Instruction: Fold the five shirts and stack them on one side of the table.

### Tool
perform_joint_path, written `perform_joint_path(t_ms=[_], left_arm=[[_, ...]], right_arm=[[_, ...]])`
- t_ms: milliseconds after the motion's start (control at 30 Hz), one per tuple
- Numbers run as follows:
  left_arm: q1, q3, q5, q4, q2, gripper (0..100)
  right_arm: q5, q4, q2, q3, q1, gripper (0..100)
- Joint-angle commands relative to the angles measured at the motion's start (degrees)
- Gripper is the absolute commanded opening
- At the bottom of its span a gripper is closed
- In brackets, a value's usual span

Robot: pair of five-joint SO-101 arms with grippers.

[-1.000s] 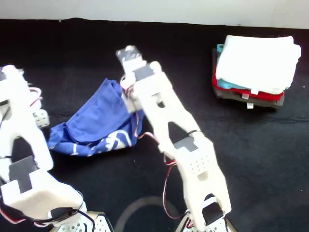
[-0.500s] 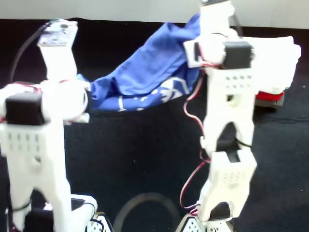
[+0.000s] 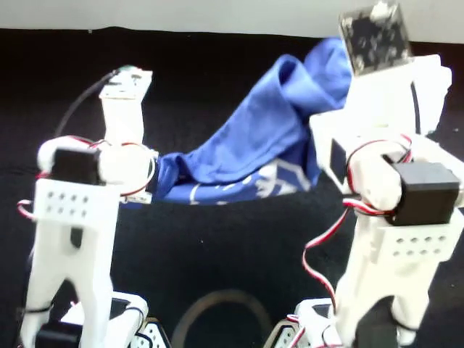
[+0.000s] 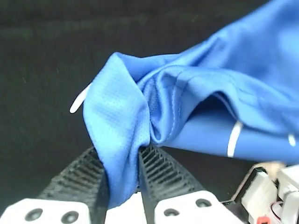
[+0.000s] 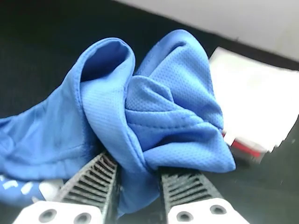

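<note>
Blue shirt [image 3: 246, 145], seemingly limp and light, above desk [image 3: 217, 254]; left tool [image 4: 120, 155], right tool [image 5: 135, 165] each clamped on bunched edge.

The blue shirt [image 3: 246, 145] has been lifted off the table [image 3: 217, 243], stretched out.

The right gripper [image 5: 136, 168], its two ribbed black fingers [image 5: 96, 179] clamped on a bunched fold of the blue shirt [image 5: 154, 112]. The mesh fabric rises from between the fingers and trails away to one side above the black desk [image 5: 37, 56]. Beyond the shirt lies a stack of folded shirts [image 5: 257, 100], white on top, with a red layer [image 5: 244, 148] visible at its edge.
</note>
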Motion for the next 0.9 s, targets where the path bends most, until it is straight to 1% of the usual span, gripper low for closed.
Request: perform_joint_path(t_ms=[0,67,200,333,400,567,733,800,867], left_arm=[[-2.1,3.7,-0.3,-2.5,4.8,1],[-2.3,4.8,-0.3,-2.4,8.5,1],[-2.4,5.5,-0.4,-2.7,16.0,1],[-3.9,4.4,-0.4,-3.0,24.3,1],[-5.7,3.3,-0.4,-3.7,28.1,1],[-10.3,-0.3,-0.4,-4.1,35.0,1],[-13.4,-3.0,-0.4,-4.0,38.7,1],[-14.3,-3.6,-0.4,-4.0,39.2,1],[-14.3,-4.0,-0.4,-4.0,39.4,1]], right_arm=[[0.1,-5.8,-4.1,13.4,0.8,0.6],[-0.4,-9.9,-4.4,19.6,0.7,0.6],[-6.1,-20.9,-2.7,32.2,0.7,0.6],[-6.6,-32.4,1.6,42.2,-2.0,0.6],[-6.6,-35.7,4.3,44.4,-4.1,0.6],[-6.7,-40.0,11.6,44.0,-8.1,0.6],[-6.7,-43.2,20.6,40.3,-8.8,0.9],[-6.9,-42.9,24.8,37.1,-8.8,4.7],[-9.4,-42.8,28.3,33.8,-8.8,11.9]])
